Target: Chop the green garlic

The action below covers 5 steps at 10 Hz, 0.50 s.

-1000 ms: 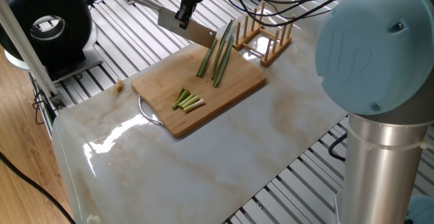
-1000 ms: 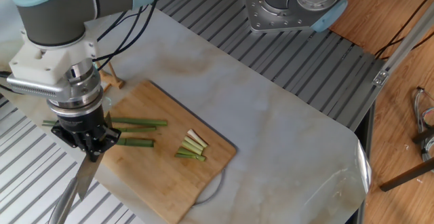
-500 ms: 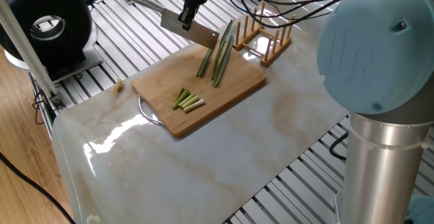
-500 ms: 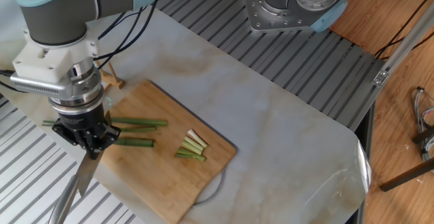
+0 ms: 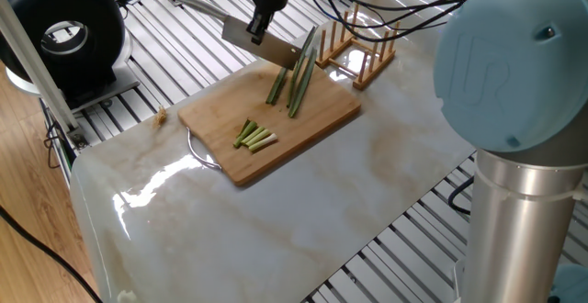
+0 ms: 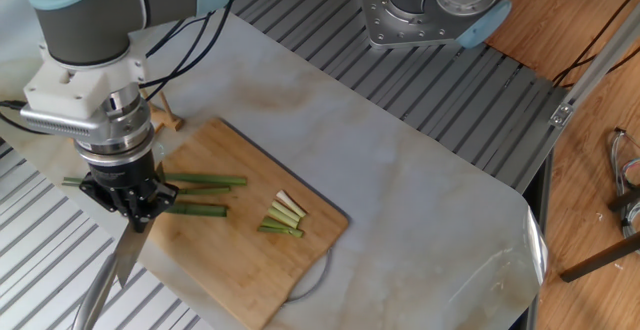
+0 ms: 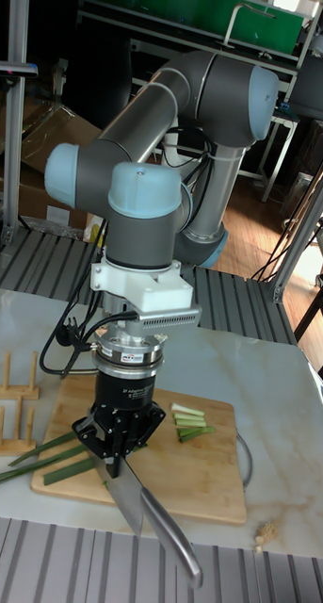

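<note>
A cutting board (image 5: 276, 124) lies on the bench (image 5: 303, 211). On the board, the long stalks of green garlic (image 5: 296, 81) lie at the end nearest a peg rack (image 5: 360, 50), their far tips reaching past the board's edge; the cut pieces (image 6: 283, 216) lie together nearer the board's other end, well apart from the stalks. The rack stands on the bench just beside the board. The claw (image 6: 128, 210) hangs over the stalk end, clamped on a knife (image 7: 142, 504) whose blade slants past the board's edge
</note>
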Available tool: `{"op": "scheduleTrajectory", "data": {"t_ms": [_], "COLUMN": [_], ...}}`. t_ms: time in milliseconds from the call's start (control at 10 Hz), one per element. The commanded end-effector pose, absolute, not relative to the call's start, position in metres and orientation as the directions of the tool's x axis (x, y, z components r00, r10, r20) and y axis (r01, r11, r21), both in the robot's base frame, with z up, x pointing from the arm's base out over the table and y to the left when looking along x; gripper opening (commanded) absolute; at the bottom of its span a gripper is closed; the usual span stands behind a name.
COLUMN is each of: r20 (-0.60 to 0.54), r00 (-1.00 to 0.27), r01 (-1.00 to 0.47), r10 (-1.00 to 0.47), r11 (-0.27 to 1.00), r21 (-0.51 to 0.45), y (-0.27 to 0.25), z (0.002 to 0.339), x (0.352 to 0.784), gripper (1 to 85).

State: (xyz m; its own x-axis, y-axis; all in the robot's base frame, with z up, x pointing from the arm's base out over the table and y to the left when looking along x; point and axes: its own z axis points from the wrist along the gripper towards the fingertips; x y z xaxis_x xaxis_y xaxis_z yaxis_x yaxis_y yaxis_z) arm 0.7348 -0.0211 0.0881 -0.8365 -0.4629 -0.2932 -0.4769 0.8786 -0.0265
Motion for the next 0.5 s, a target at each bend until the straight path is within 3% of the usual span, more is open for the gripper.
{"op": "scheduleTrajectory", "data": {"t_ms": [0, 400], "r20": [-0.306, -0.306], "r00": [-0.838, -0.842], "r01": [-0.473, -0.470], "r10": [-0.451, -0.444], "r11": [0.881, 0.883], "r21": [-0.004, 0.011], "y": [-0.0220, -0.0204], "z": [0.0835, 0.0828], "x": [0.7299, 0.7259], "gripper": [1.3, 1.3]}}
